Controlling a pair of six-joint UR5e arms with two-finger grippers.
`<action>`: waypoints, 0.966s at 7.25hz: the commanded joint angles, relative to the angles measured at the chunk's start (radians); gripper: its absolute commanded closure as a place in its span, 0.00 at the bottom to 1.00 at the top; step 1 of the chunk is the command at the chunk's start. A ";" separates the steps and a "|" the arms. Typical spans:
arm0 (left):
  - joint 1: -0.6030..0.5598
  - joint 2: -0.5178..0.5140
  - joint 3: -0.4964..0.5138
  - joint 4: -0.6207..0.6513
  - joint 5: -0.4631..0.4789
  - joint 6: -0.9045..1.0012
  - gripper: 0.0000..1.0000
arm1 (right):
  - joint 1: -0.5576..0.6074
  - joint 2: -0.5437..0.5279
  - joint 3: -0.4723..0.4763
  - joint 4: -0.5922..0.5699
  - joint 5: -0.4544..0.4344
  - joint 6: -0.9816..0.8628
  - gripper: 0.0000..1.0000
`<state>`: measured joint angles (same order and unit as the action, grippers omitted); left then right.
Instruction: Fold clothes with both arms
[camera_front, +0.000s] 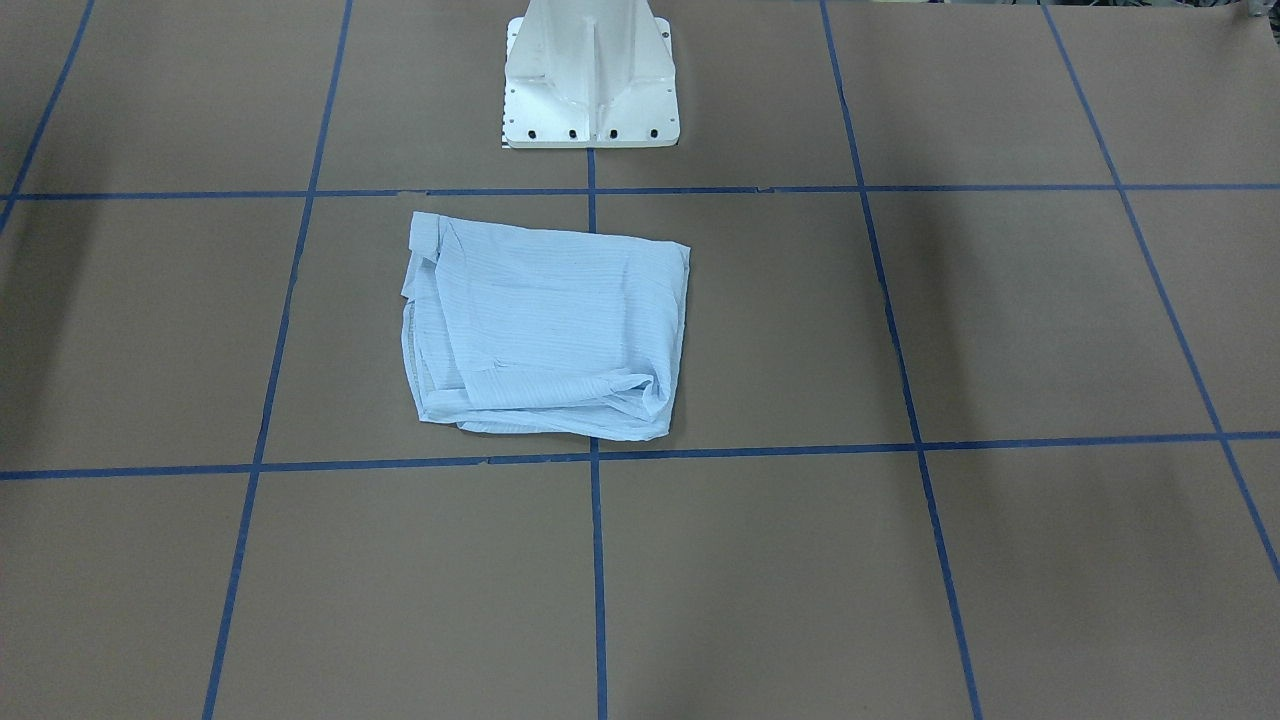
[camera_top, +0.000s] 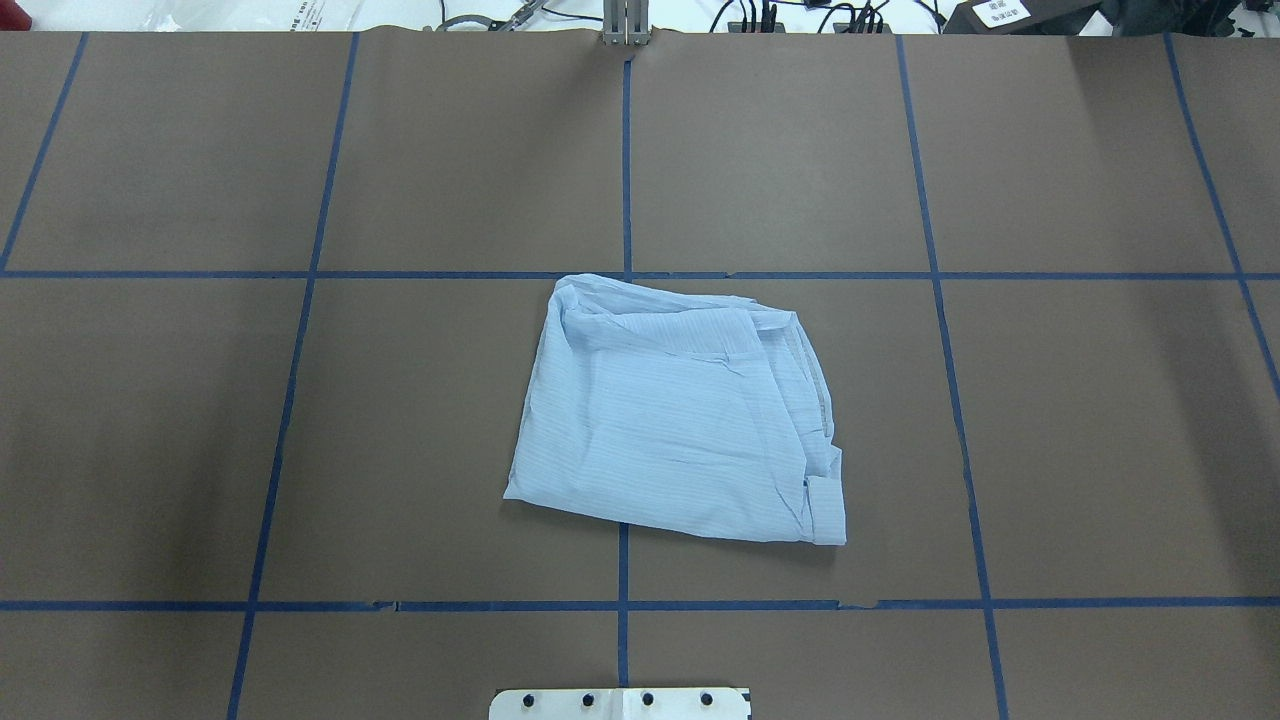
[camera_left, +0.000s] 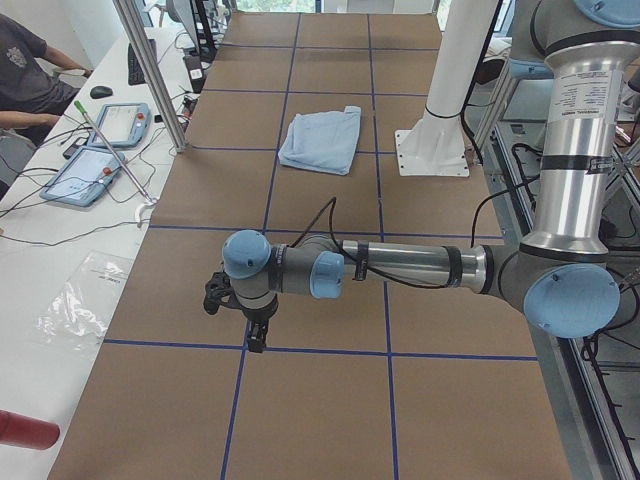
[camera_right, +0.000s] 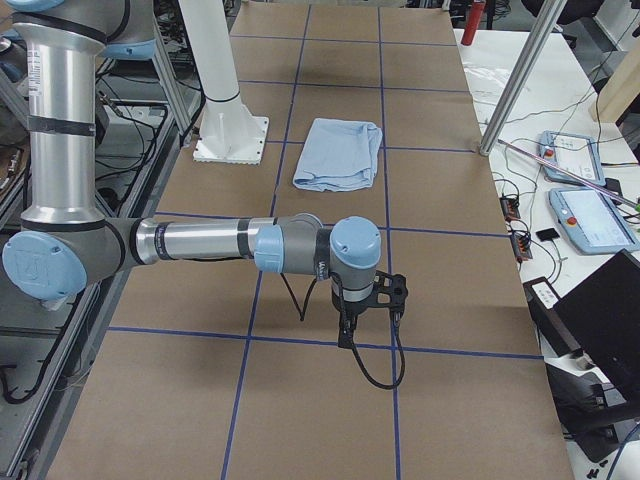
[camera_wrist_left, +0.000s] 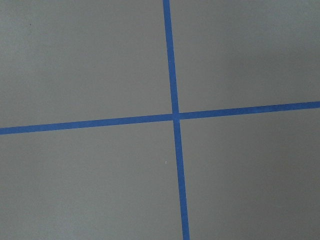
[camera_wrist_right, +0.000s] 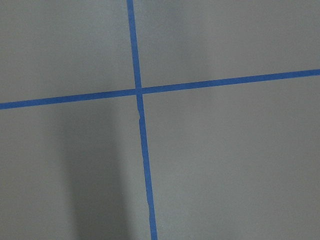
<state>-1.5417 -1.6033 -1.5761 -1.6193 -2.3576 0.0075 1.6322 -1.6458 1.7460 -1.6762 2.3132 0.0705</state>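
Note:
The light blue striped shirt (camera_front: 545, 330) lies folded into a rough square on the brown table, near the white pedestal; it also shows in the overhead view (camera_top: 680, 415) and both side views (camera_left: 322, 140) (camera_right: 340, 155). No arm touches it. My left gripper (camera_left: 258, 335) hangs over bare table far from the shirt, at the table's left end. My right gripper (camera_right: 346, 330) hangs over bare table at the right end. Whether either is open or shut I cannot tell. Both wrist views show only brown table and blue tape lines (camera_wrist_left: 174, 116) (camera_wrist_right: 138, 91).
The white pedestal base (camera_front: 590, 90) stands just behind the shirt. Blue tape lines (camera_top: 625, 275) divide the table into squares. An operators' desk with tablets (camera_left: 100, 150) (camera_right: 585, 205) and cables runs along the far edge, with metal posts (camera_left: 150, 70) and a seated person (camera_left: 25, 70).

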 joint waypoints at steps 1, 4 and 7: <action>0.000 0.000 -0.001 -0.001 -0.002 0.000 0.00 | 0.000 0.000 0.000 0.000 0.000 0.002 0.00; 0.000 0.000 -0.002 -0.001 0.000 0.000 0.00 | 0.000 0.000 -0.017 0.003 0.002 0.002 0.00; 0.000 0.000 -0.002 -0.001 0.000 0.000 0.00 | -0.008 0.000 -0.060 0.007 0.000 -0.003 0.00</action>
<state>-1.5416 -1.6030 -1.5784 -1.6195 -2.3587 0.0077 1.6288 -1.6460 1.6963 -1.6703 2.3138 0.0682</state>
